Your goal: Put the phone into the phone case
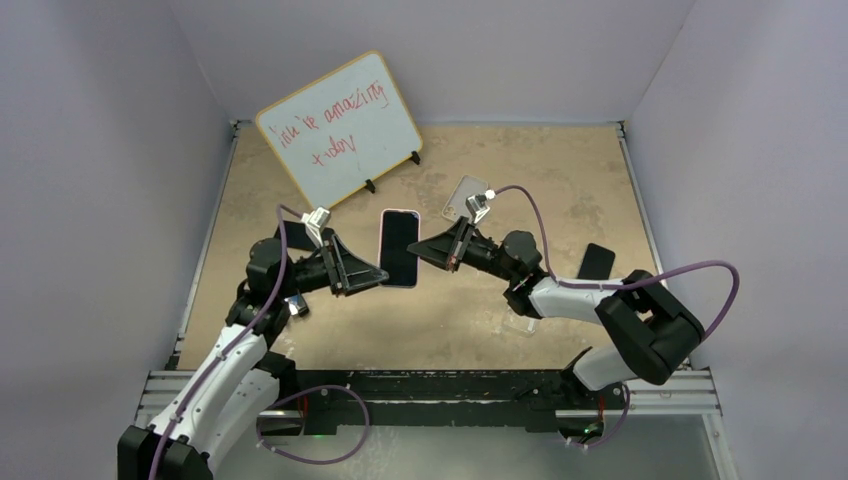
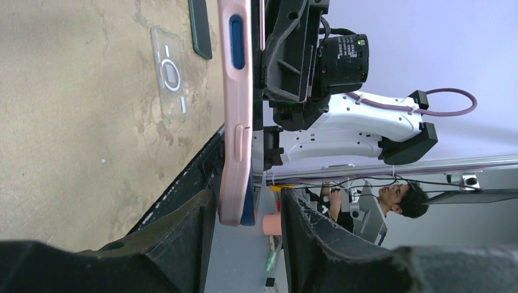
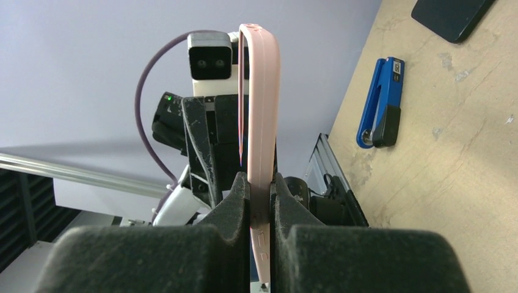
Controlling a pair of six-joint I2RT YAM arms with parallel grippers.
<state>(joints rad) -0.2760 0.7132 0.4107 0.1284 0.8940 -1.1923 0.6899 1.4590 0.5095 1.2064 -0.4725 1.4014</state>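
A phone with a dark screen (image 1: 399,248) sits framed by the rim of a pink case (image 1: 386,225) and is held flat in the air over the table's middle. My right gripper (image 1: 428,250) is shut on the case's right edge; in the right wrist view both pads (image 3: 239,201) press the pink case (image 3: 259,104). My left gripper (image 1: 372,278) is open at the lower left corner. In the left wrist view the pink case (image 2: 235,110) and the phone's blue edge (image 2: 248,210) end between its spread fingers (image 2: 189,238), close to one finger.
A clear case (image 1: 466,197) lies at the front right, under my right arm, also in the left wrist view (image 2: 171,73). A black phone (image 1: 596,262) lies at the right. A blue tool (image 3: 380,104) lies on the table. A whiteboard (image 1: 340,128) stands at the back left.
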